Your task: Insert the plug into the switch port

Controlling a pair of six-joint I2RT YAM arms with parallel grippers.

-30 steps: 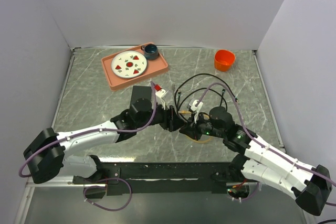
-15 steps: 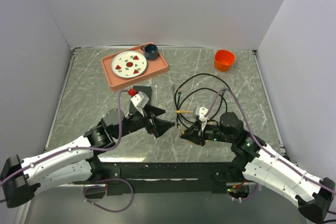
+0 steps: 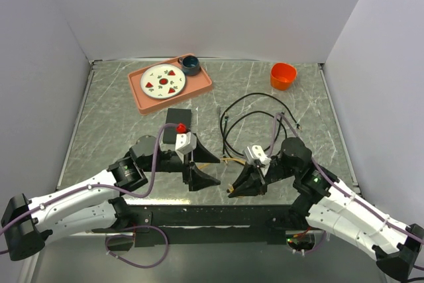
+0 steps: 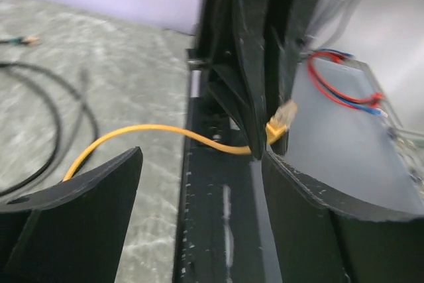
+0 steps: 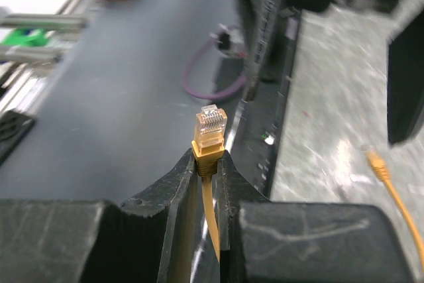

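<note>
The switch (image 3: 176, 116) is a flat black box lying on the marble table, partly covered by my left wrist. My left gripper (image 3: 218, 172) hovers near the table's front edge, well in front of the switch, open and empty (image 4: 200, 164). My right gripper (image 3: 233, 191) faces it from the right and is shut on the yellow plug (image 5: 211, 130), whose clear tip sticks out past the fingertips (image 5: 210, 157). The left wrist view shows the plug (image 4: 281, 120) pinched in the right fingers, its yellow cable (image 4: 165, 137) trailing left onto the table.
Black cables (image 3: 252, 120) loop on the table behind the right arm. A salmon tray (image 3: 205, 84) with a plate and a dark cup sits at the back left, an orange cup (image 3: 283, 75) at the back right. A black rail (image 3: 212, 213) runs along the near edge.
Both arms have drawn back from the table's middle toward the near edge. The left gripper has opened wider. The right gripper still holds the plug, and the switch has stayed put.
</note>
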